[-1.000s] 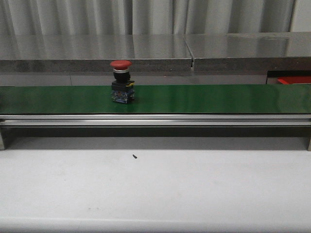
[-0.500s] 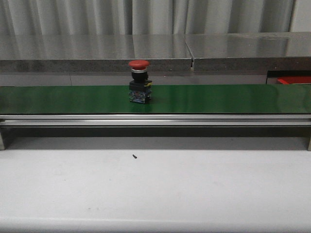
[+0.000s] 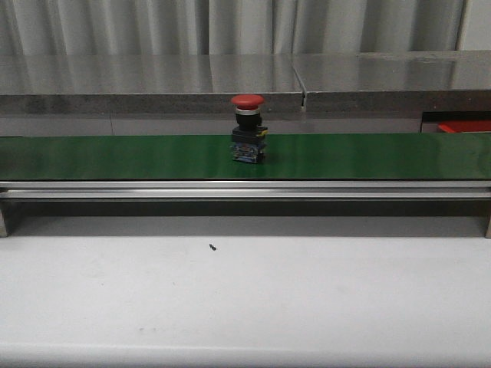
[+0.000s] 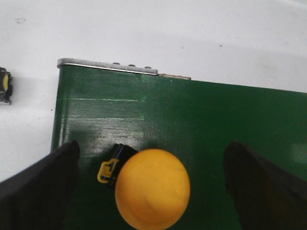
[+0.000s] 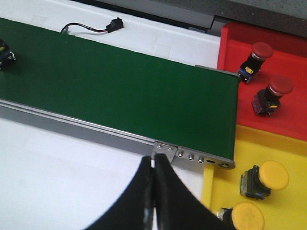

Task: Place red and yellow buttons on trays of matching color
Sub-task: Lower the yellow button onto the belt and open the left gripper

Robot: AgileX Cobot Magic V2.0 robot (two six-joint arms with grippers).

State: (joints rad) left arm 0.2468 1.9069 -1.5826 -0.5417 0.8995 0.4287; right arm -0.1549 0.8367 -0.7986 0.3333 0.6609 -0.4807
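A red mushroom-head push button [image 3: 248, 129] stands upright near the middle of the green conveyor belt [image 3: 115, 157], which runs left to right across the far side of the grey table [image 3: 245, 299]; it stands alone, with no arm near it in the front view.

The left gripper [image 4: 152, 191] hangs over the left end of the belt with its dark fingers [image 4: 41, 184] spread wide, one on each side of a yellow push button [image 4: 152, 187] whose cap faces up at the camera. Neither finger touches the button; the wide spread probably comes from having just let go of it.

The right gripper [image 5: 154, 201] waits just off the near edge of the belt's right end, its two fingers pressed together and holding nothing. Just beyond that end lie the sorting trays: the red tray [image 5: 230, 48] on the far side, holding two red buttons standing upright, and the yellow tray [image 5: 211, 191] on the near side, holding two yellow ones. Stationing this arm beside the trays likely keeps the carry short once a button reaches it. The red button on the belt appears well short of that end, and a sliver of the red tray shows at the far right of the front view.
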